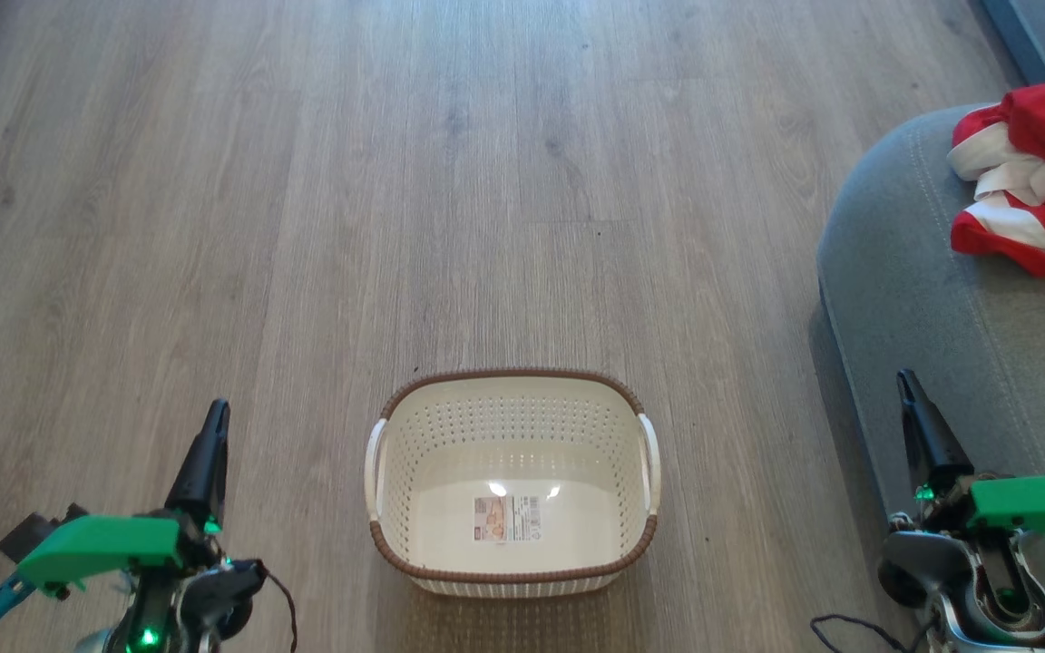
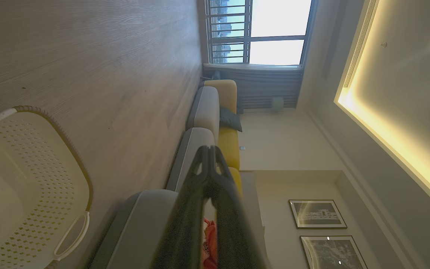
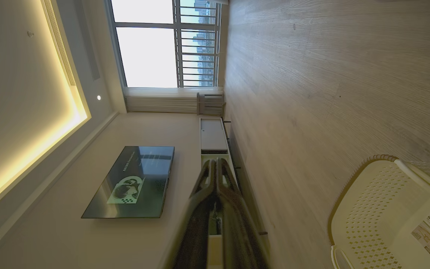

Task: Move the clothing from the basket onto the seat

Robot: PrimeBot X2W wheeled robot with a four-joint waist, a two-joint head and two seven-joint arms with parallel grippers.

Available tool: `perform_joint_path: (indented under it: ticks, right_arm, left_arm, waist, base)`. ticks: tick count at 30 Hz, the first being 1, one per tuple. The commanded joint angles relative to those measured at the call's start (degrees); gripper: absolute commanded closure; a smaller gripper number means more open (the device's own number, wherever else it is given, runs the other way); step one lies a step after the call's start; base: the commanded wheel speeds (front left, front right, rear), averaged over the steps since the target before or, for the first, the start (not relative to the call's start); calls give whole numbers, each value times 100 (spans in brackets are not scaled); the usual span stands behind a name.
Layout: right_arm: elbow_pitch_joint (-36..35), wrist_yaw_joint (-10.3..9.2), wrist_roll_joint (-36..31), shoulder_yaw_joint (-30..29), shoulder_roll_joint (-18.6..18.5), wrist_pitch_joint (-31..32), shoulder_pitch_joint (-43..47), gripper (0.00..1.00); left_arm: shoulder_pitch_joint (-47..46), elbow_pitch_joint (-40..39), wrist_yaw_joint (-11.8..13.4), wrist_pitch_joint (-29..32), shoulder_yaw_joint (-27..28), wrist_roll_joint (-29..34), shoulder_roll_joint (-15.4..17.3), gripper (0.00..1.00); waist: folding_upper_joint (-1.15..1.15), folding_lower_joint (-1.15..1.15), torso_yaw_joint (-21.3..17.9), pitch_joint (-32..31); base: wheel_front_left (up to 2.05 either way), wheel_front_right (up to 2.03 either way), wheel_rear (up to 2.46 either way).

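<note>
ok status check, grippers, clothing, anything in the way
Left gripper and right gripper both shut, holding nothing. Clothing heaped on the seat, basket empty. Nothing in the way.

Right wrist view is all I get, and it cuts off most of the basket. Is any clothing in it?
Observer: No. In the head view the basket holds just its label.
Operator: Where is it, then?
Observer: The clothing lies bunched on the seat, at the far right.
Operator: And my other arm?
Observer: The left gripper is shut and empty, left of the basket.
</note>
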Motion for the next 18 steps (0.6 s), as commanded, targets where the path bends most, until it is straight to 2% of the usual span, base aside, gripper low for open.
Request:
perform_joint_path:
  ticks: [1, 18]
  right_arm:
    - [-225, 0, 33, 99, -18, 26, -118, 100]
    - [-225, 0, 33, 99, -18, 26, -118, 100]
  left_arm:
    - [-159, -195, -53, 42, 196, -37, 65, 100]
    - [-159, -195, -53, 42, 196, -38, 65, 100]
  waist:
    - [0, 0, 0, 0]
    - [0, 0, 0, 0]
  base:
    - [0, 0, 0]
    - [0, 0, 0]
